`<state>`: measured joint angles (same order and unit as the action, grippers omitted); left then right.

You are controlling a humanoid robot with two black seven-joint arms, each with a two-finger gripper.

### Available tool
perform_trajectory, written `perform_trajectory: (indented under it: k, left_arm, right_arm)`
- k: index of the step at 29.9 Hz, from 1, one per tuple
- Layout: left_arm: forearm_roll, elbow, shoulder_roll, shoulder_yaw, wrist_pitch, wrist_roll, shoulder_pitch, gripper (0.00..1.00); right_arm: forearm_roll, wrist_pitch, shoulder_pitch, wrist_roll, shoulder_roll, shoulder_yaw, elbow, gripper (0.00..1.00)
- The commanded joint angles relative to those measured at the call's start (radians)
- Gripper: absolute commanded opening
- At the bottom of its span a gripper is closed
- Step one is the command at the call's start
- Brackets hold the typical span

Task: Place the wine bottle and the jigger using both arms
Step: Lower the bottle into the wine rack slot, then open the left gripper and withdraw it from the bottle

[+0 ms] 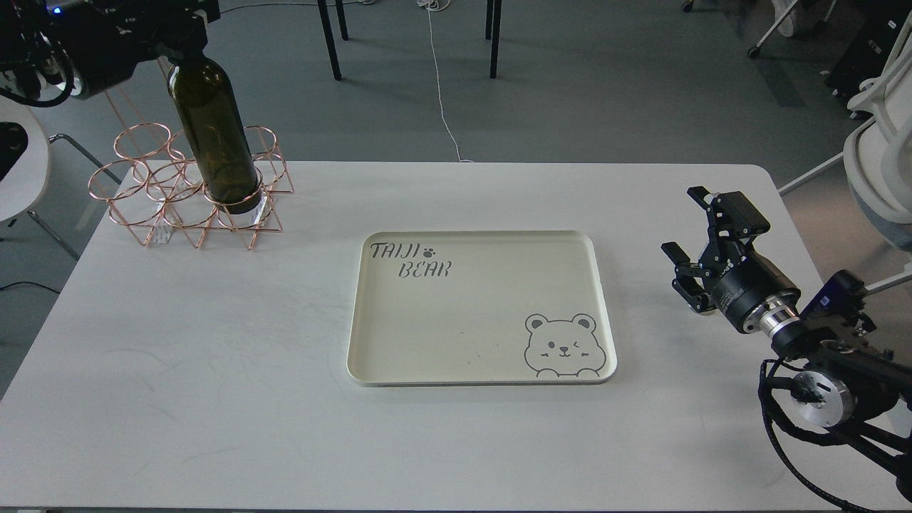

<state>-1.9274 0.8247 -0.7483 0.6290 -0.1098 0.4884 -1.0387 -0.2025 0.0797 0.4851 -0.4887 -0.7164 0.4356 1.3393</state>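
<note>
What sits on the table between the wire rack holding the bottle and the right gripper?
In the head view, only the cream rectangular bear-print tray lies between the copper wire rack and the right gripper.

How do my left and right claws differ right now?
The left claw is raised over the copper wire rack, at the neck of the wine bottle; the right claw hangs low by the table's right edge. The left grips the bottle; the right is open and empty. Both are black.

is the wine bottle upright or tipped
Tipped: the wine bottle leans, neck up-left at the left gripper, base in the copper wire rack.
</note>
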Motion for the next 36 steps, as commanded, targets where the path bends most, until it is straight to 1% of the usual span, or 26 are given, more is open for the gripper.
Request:
perform_trajectory:
  k: [1, 6, 11, 18, 19, 20, 22, 23, 26, 28, 30, 33, 36]
  left_arm:
    - [0.001, -0.007, 0.015, 0.0, 0.03, 0.0, 0.037, 0.11]
    - [0.002, -0.029, 0.037, 0.001, 0.058, 0.0, 0.081, 0.12]
    - [0.002, -0.05, 0.046, 0.001, 0.068, 0.0, 0.104, 0.13]
    - [0.008, -0.078, 0.072, 0.001, 0.074, 0.0, 0.106, 0.21]
    - [0.008, -0.078, 0.072, 0.001, 0.074, 0.0, 0.106, 0.23]
    - [0.008, -0.078, 0.072, 0.0, 0.073, 0.0, 0.106, 0.28]
    - [0.008, -0.078, 0.072, -0.002, 0.071, 0.0, 0.106, 0.45]
    - [0.008, -0.078, 0.072, 0.0, 0.073, 0.0, 0.106, 0.51]
    - [0.007, -0.078, 0.07, -0.002, 0.071, 0.0, 0.106, 0.62]
    - [0.008, -0.078, 0.07, -0.002, 0.071, 0.0, 0.106, 0.72]
    - [0.008, -0.078, 0.07, -0.002, 0.071, 0.0, 0.106, 0.79]
    - [0.021, -0.07, 0.064, -0.002, 0.068, 0.0, 0.108, 0.96]
    - [0.048, -0.062, 0.052, -0.003, 0.065, 0.0, 0.114, 0.98]
  right_arm:
    - [0.0, 0.0, 0.0, 0.0, 0.0, 0.0, 0.0, 0.98]
    - [0.0, 0.0, -0.006, 0.0, 0.0, 0.0, 0.0, 0.98]
    - [0.0, 0.0, -0.013, 0.0, 0.0, 0.0, 0.0, 0.98]
    - [-0.002, 0.0, -0.013, 0.0, 0.0, 0.0, 0.0, 0.98]
    - [-0.002, 0.0, -0.013, 0.0, 0.0, 0.0, 0.0, 0.98]
    - [0.0, 0.0, -0.013, 0.0, 0.0, 0.0, 0.0, 0.98]
    - [0.0, 0.0, -0.013, 0.0, 0.0, 0.0, 0.0, 0.98]
    - [0.0, 0.0, -0.013, 0.0, 0.0, 0.0, 0.0, 0.98]
    - [-0.002, 0.0, -0.014, 0.0, 0.0, -0.002, 0.0, 0.98]
    - [-0.002, 0.0, -0.014, 0.0, 0.0, -0.002, 0.001, 0.98]
    - [0.0, 0.0, -0.014, 0.0, 0.0, -0.002, 0.001, 0.98]
    - [-0.002, 0.0, -0.014, 0.0, 0.0, -0.002, 0.001, 0.98]
    - [-0.002, 0.0, -0.014, 0.0, 0.0, -0.002, 0.001, 0.98]
